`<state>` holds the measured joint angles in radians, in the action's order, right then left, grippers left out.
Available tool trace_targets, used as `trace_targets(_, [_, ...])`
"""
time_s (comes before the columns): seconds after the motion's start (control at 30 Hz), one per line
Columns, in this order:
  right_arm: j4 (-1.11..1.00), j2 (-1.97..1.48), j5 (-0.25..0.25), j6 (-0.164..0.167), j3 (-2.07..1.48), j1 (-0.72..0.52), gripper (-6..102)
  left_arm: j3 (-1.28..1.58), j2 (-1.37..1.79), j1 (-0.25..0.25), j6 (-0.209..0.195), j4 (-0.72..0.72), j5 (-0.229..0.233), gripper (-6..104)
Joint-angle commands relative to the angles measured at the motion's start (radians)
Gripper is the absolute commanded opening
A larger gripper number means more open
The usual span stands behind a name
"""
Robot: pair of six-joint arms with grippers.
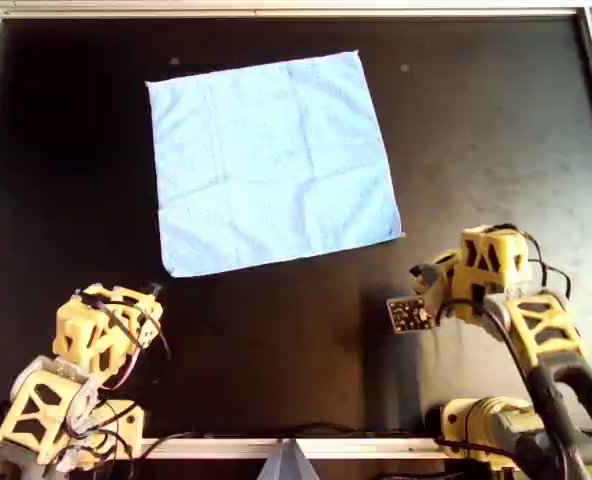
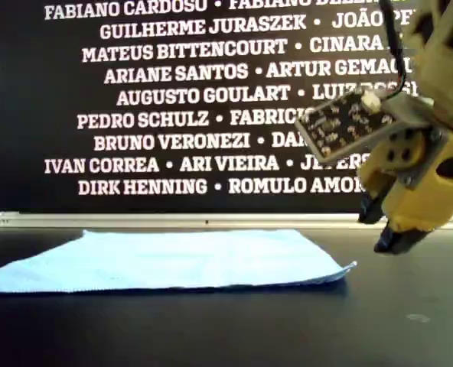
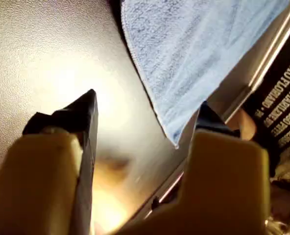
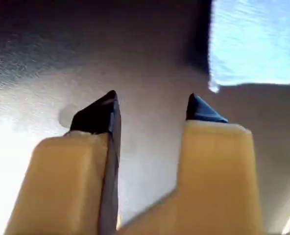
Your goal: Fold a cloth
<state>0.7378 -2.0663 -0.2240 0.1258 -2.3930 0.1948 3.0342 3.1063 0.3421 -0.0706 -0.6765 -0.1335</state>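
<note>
Cloth flat, unfolded on black table, overhead centre towards 11 o'clock. L gripper at overhead 7, R gripper at 4; both w/ fingers apart, empty, off cloth

Black matte table with a silver metal rim round the edges. Behind it there's a black wall covered in white printed names, glare bouncing off the tabletop.

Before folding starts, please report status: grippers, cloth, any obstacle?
Left gripper open, empty. Right gripper open, empty, near a cloth corner. Cloth flat, unfolded. No obstacle seen.
</note>
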Motion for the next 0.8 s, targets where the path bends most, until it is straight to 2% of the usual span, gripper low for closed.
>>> trace_targets(0.0, [-0.094, 0.052, -0.006, 0.006, 0.106, 0.005, 56, -0.035, -0.002, 0.02, -0.002, 0.06, 0.0, 72])
trace_targets(0.17, [-0.209, 0.147, -0.006, 0.006, 0.112, 0.005, 56, -0.084, -0.173, 0.02, -0.002, 0.192, 0.002, 72])
trace_targets(0.27, [-0.227, 0.189, -0.006, 0.006, 0.114, 0.005, 56, -0.225, -0.474, 0.02, -0.002, 0.265, 0.002, 72])
trace_targets(0.4, [-0.23, 0.198, -0.006, 0.008, 0.117, 0.005, 56, -0.462, -0.931, 0.026, -0.002, 0.275, 0.0, 73])
trace_targets(0.5, [-0.249, 0.199, 0.0, 0.008, 0.117, 0.005, 56, -0.572, -1.146, 0.035, -0.002, 0.285, 0.0, 73])
trace_targets(0.77, [-0.284, 0.348, 0.011, 0.008, 0.173, 0.005, 56, -0.609, -1.236, 0.02, -0.002, 0.288, 0.002, 73])
